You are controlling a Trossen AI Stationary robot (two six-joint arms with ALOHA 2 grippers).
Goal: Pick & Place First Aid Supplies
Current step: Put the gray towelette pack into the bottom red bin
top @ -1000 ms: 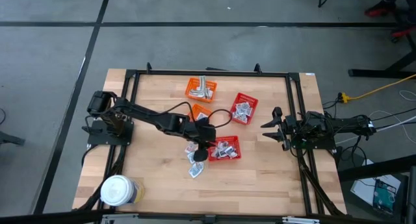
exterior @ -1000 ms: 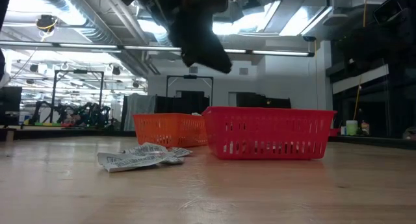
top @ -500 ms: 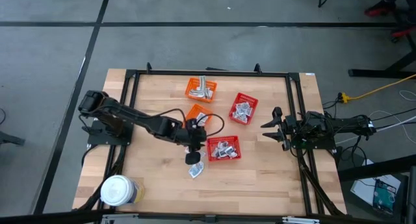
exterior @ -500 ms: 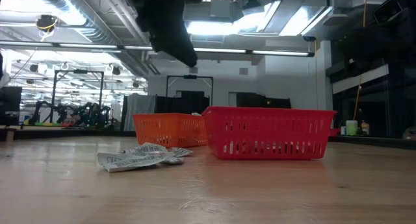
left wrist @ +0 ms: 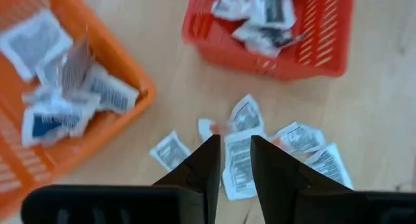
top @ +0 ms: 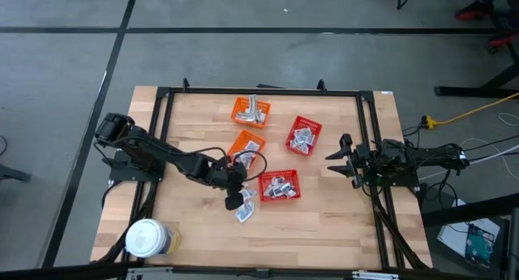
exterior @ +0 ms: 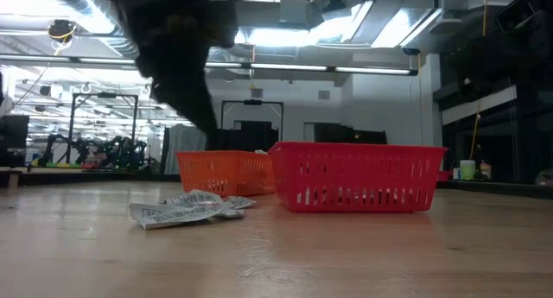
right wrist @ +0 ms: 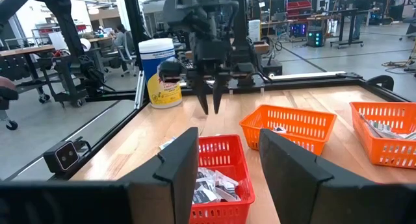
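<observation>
The worktop [top: 324, 215] was pale wood board framed by black metal rails [top: 369, 150], standing on a grey concrete floor [top: 65, 53] crossed by dark seams. A yellow cable [top: 474, 111] ran over the floor beside it. Beyond the worktop lay a large workshop hall: long strip lights [exterior: 363, 70] and silver ducts [exterior: 78, 4] hung under the ceiling, and a black frame [exterior: 251, 117] stood against the far wall. Farther back were other tables [right wrist: 26, 52], office chairs [right wrist: 123, 45], and a person [right wrist: 121, 34] seated at one of them.
</observation>
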